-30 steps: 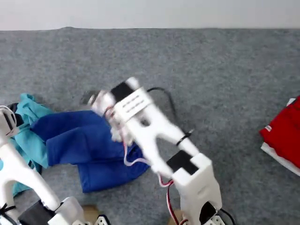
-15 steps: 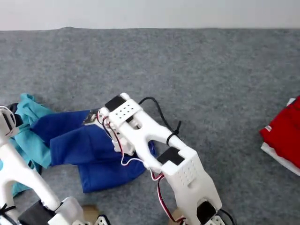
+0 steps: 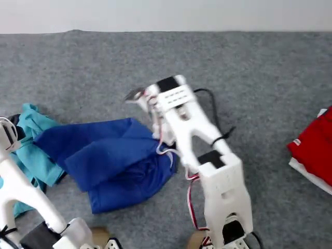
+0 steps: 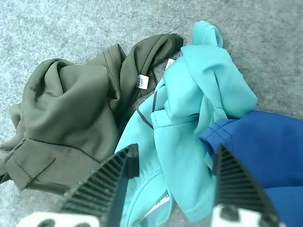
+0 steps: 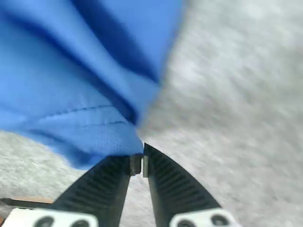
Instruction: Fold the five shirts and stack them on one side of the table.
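Behind the grey felt table (image 3: 249, 78) rises a white wall (image 3: 166, 15).

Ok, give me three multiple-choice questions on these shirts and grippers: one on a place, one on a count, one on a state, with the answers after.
1. Where does the red shirt lie?
A) at the right edge of the table, on a white shirt
B) at the middle of the table
C) in a gripper

2. How many shirts show in the left wrist view?
A) one
B) three
C) five

3. How is the left gripper?
A) shut on a sleeve
B) shut on nothing
C) open

Answers:
1 A: the high view shows it at the right edge, on top of the white one.
2 B: an olive shirt, a teal shirt and a blue shirt lie there.
3 C: its fingers stand well apart, with the teal shirt seen between them.
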